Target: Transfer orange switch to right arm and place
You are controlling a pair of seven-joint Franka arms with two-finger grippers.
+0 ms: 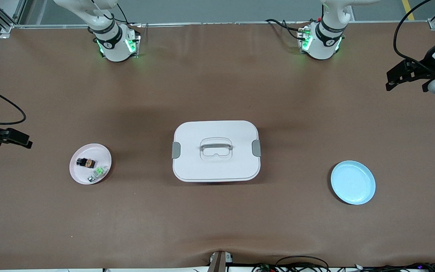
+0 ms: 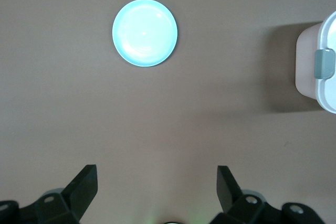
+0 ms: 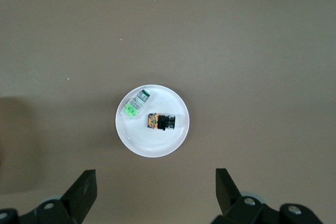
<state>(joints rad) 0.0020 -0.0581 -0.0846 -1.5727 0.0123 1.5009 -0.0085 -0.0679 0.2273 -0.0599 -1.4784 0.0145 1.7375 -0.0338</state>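
Orange switch (image 3: pixel 161 121) is found on the pink plate (image 1: pixel 79 175), beside a green part (image 3: pixel 134 107). Right gripper (image 3: pixel 152 190) and left gripper (image 2: pixel 157 190) are held high, jaws apart. Descent should probably be centred on the switch alone.

White lidded box (image 1: pixel 216 151) mid-table; blue plate (image 1: pixel 353 182); pink plate (image 1: pixel 77 172) holding green-and-clear part (image 1: pixel 98 173).

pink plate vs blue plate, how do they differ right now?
Colour: the pink plate is pale pink, the blue plate is light blue. Load: the pink plate holds the orange switch and a green-and-clear part; the blue plate holds nothing. Place: the pink plate lies toward the right arm's end of the table, the blue plate toward the left arm's end. Both are round, flat on the table.
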